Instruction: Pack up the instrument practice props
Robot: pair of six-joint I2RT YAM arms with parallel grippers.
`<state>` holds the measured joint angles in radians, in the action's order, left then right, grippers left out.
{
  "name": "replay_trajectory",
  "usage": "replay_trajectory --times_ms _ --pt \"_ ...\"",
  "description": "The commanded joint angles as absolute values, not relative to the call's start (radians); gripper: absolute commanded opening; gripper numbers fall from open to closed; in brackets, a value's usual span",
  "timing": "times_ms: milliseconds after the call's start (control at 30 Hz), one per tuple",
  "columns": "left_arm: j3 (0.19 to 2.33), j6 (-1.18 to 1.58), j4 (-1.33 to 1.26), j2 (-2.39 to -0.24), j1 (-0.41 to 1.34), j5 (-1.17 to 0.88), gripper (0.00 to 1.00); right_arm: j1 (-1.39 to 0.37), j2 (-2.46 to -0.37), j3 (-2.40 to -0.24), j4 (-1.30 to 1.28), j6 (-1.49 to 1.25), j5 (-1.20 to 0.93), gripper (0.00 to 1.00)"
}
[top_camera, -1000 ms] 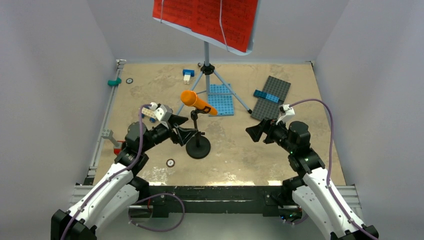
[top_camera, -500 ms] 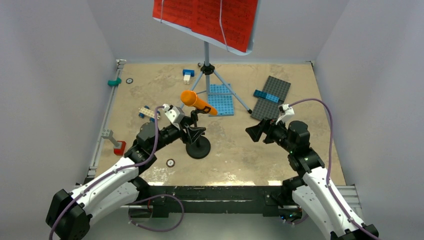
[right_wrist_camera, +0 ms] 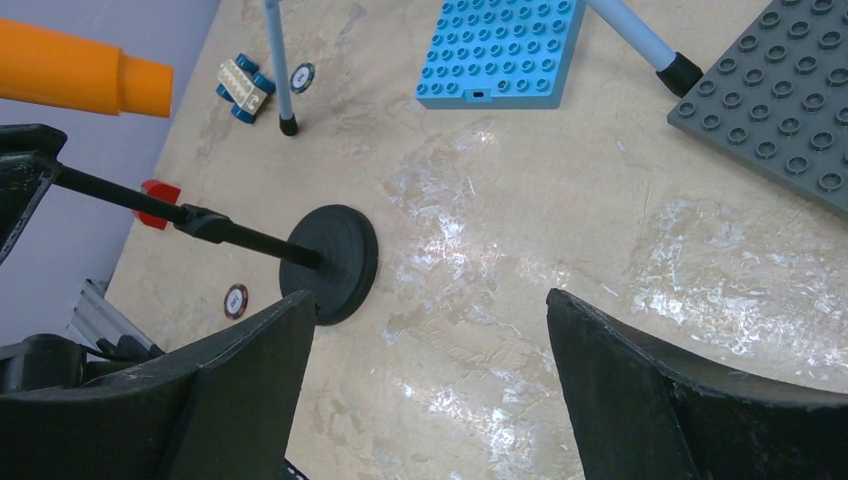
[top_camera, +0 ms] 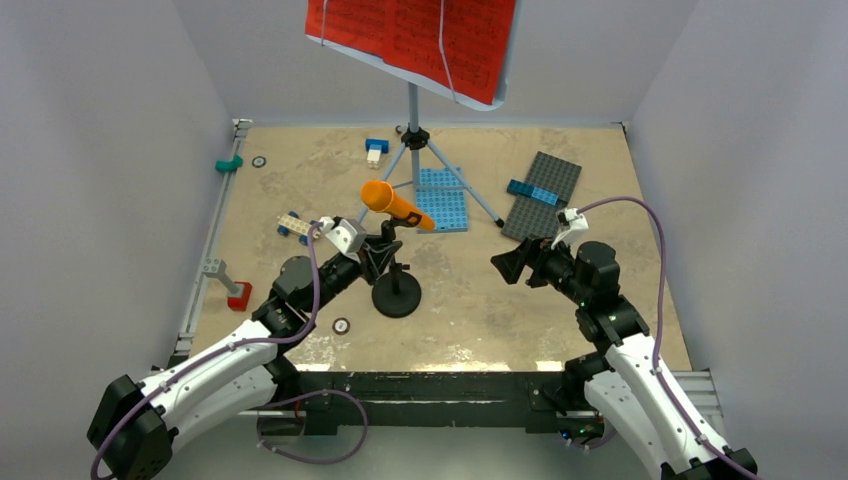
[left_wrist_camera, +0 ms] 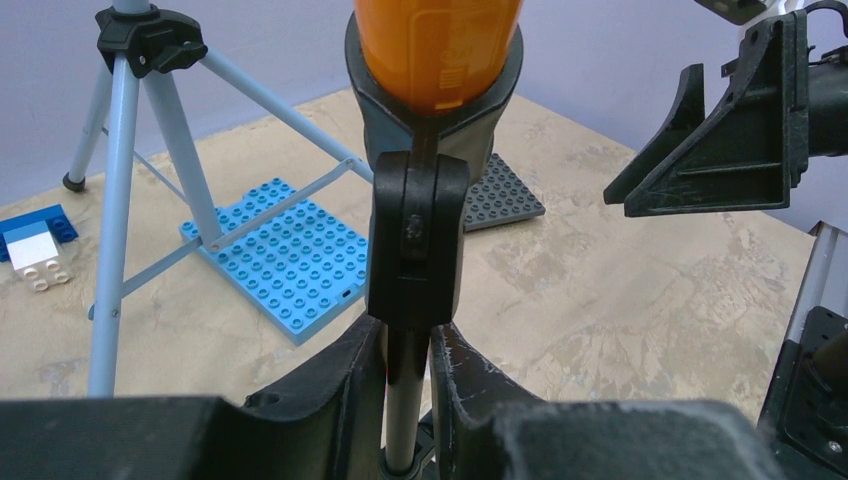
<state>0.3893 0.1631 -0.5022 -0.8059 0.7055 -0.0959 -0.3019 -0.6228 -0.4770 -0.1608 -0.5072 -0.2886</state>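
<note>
Fingers [left_wrist_camera: 345, 395] of left gripper [left_wrist_camera: 405, 350]: closed about the microphone stand [top_camera: 396, 296] pole, table centre, orange microphone [top_camera: 396, 205] mounted. Opposite, right gripper [top_camera: 508, 266]: wide open, empty. Pale-blue music stand [top_camera: 413, 105] with red pages [top_camera: 410, 35] erect at far edge. Nothing appears packed; no container in view.

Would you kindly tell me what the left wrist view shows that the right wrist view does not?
Only the left wrist: the tripod's hub and the blue-and-white brick. Only the right wrist: the microphone stand's round base, the wheeled car and a red block. Both: the orange microphone, blue plate, grey plate and tripod legs.
</note>
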Motion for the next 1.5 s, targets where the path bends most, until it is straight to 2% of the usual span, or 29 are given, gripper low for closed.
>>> replay_trajectory --times_ms 0,133,600,867,1467 --pt "0.376 0.146 -0.58 -0.805 0.716 -0.066 0.19 -0.304 -0.627 -0.517 -0.14 -0.502 -0.323 0.9" --pt "0.374 0.156 -0.597 -0.811 0.725 -0.069 0.0 -0.304 -0.625 -0.523 -0.145 -0.505 -0.33 0.89" --pt "0.359 0.281 -0.705 -0.831 0.742 -0.273 0.0 -0.34 -0.704 -0.507 -0.014 -0.516 -0.624 0.86" --pt "0.33 0.273 -0.793 -0.874 0.771 -0.275 0.0 -0.375 -0.866 -0.442 0.172 -0.747 -0.732 0.83" --pt "0.264 0.231 -0.867 -0.91 0.876 -0.19 0.0 -0.56 -1.143 -0.41 0.529 -1.045 -0.738 0.82"
